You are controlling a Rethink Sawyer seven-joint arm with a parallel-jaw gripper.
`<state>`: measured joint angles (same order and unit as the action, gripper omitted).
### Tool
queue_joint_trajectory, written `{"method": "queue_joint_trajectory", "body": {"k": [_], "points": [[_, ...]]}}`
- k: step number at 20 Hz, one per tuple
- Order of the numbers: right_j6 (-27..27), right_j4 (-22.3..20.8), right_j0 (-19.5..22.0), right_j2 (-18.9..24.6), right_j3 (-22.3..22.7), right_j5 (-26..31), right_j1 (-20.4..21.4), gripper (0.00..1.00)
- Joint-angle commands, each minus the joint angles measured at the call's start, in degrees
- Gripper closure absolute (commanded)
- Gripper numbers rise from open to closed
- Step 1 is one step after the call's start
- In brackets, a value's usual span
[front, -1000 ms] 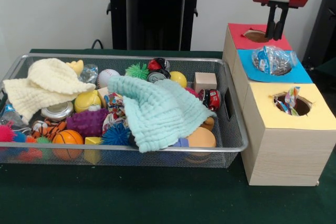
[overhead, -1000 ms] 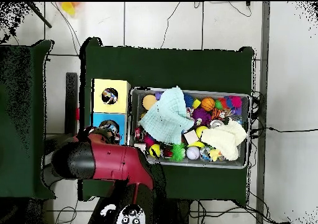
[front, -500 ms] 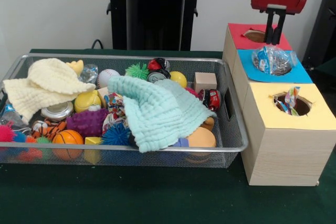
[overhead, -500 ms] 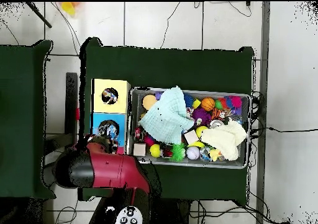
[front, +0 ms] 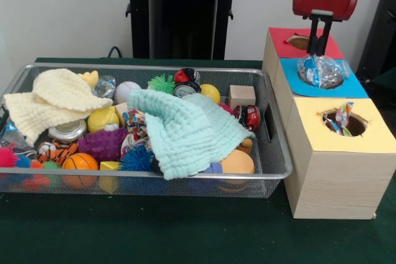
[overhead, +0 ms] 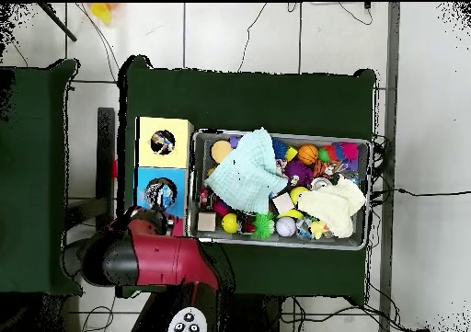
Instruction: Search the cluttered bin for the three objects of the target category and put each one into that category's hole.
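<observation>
A silver wire-mesh bin (front: 272,174) is sitting on a dark green tablecloth (front: 185,233). A mint green waffle-textured cloth (front: 185,131) is showing at its right, a cream yellow cloth (front: 55,100) at its far left, and an orange basketball with black lines (front: 79,162) near the front. The pale wood box (front: 334,180) is wearing red (front: 281,44), blue (front: 356,88) and yellow (front: 377,137) tops.

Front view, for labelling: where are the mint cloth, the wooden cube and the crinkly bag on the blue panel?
mint cloth (front: 185,131), front view, middle of its top fold.
wooden cube (front: 241,96), front view, its front face.
crinkly bag (front: 322,70), front view, its bulging centre.
</observation>
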<state>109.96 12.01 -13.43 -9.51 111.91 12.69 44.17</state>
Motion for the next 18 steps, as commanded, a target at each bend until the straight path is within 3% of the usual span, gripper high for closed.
{"method": "queue_joint_trajectory", "body": {"k": [1,7,18], "points": [[7.3,-2.97,-1.09,2.65,0.77,-3.52,-5.76,1.0],[7.93,-2.02,-3.17,0.66,-0.65,-4.09,-7.51,1.0],[7.44,-1.91,-1.41,1.82,-0.92,-5.88,-8.42,1.0]]}}
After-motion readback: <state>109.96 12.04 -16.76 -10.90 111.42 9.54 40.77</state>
